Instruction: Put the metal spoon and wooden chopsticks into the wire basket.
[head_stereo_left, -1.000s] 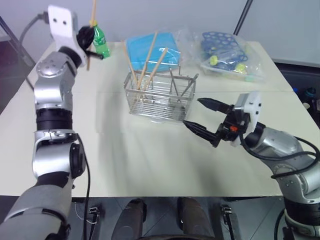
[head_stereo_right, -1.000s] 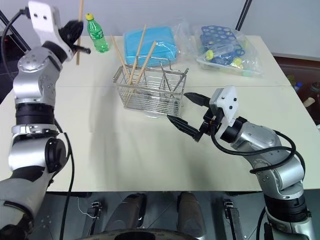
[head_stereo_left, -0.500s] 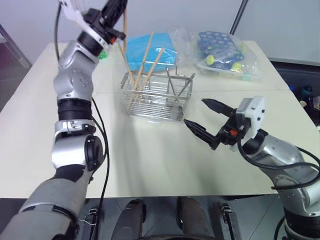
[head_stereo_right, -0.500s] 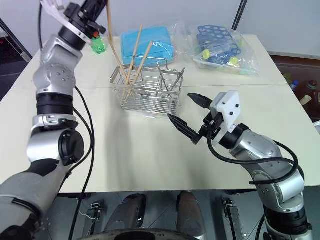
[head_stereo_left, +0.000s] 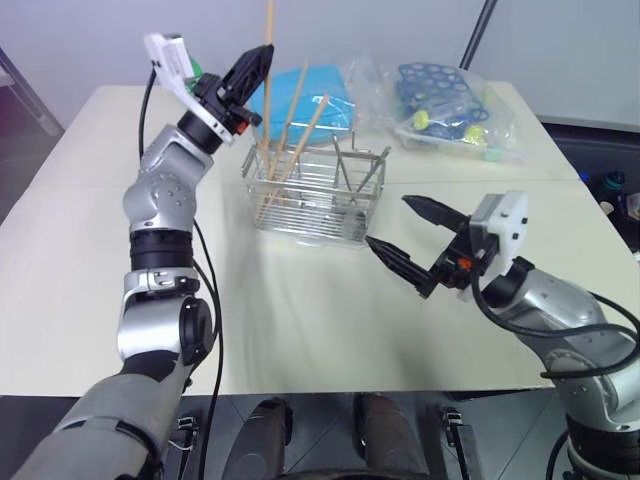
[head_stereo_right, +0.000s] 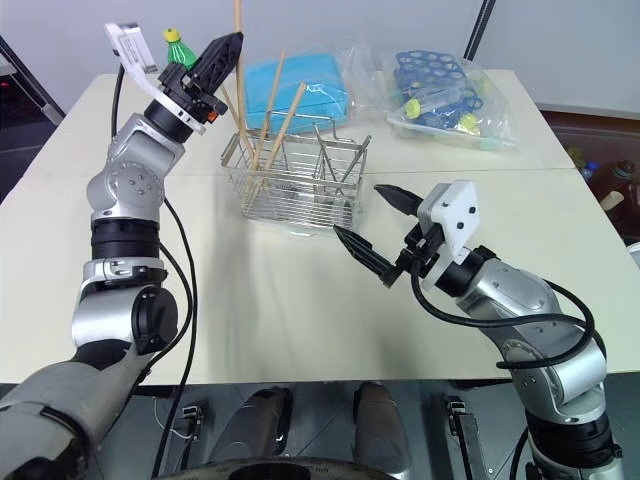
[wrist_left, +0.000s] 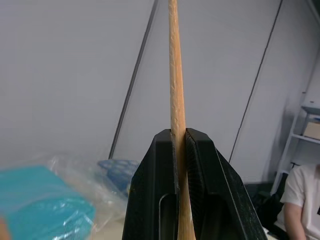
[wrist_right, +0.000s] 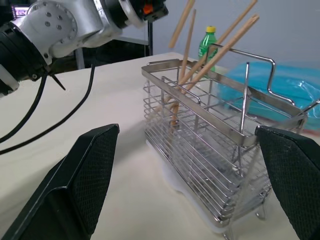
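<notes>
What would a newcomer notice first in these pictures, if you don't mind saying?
Probably the left pincer, raised over the left end of the wire basket and shut on a single wooden chopstick that stands nearly upright. Next, the chopsticks already in the basket, leaning out of its left compartment. In front of the basket, the right pincer hangs wide open and empty above the table.

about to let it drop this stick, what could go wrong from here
The left gripper is shut on a wooden chopstick held upright near the wire basket, at its left end. Released off line, it may hit the rim and land on the table. Three chopsticks already lean in that compartment, so it could knock against them. The basket stands free and might shift if pushed.
</notes>
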